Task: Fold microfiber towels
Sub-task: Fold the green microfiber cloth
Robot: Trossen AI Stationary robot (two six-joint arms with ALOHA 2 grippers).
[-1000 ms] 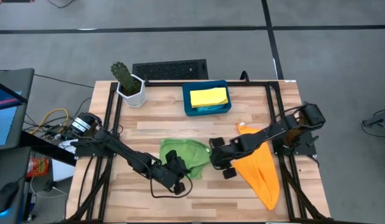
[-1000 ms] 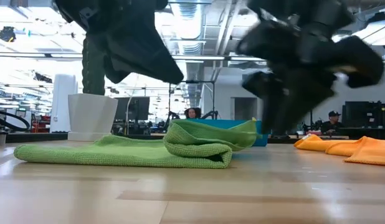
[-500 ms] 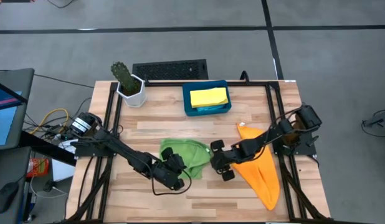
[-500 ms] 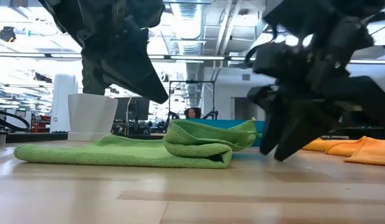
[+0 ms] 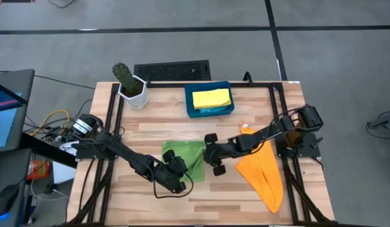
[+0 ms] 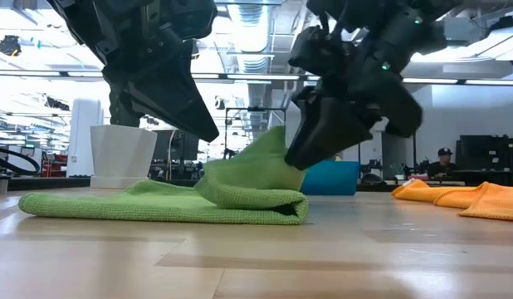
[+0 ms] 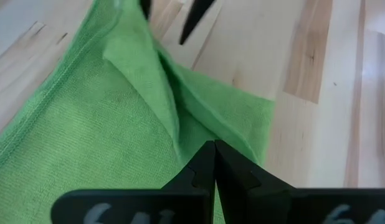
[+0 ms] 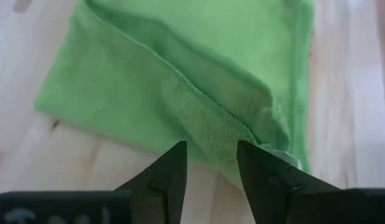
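My right hand (image 5: 209, 153) sits at the green microfiber towel's (image 5: 185, 157) right edge, fingers parted with a raised fold of the cloth between them; in the right wrist view the pads (image 8: 171, 171) straddle the bunched hem, though I cannot confirm they pinch it. My left hand (image 5: 176, 175) is clamped tight, fingers together, tip held in the air above the towel in the left wrist view.

The green towel lies mid-table on the wooden slat table (image 5: 151, 129), partly doubled over, its long axis running left to right in the low view. From the right hand the cloth extends leftward toward the left hand, so the right hand is the one placed to carry the fold across.

The orange microfiber towel (image 5: 261, 173) lies crumpled beneath the right arm, stretching toward the near side. A yellow folded microfiber towel (image 5: 211, 98) rests in the dark-blue rectangular tray (image 5: 189, 107) at the far edge.
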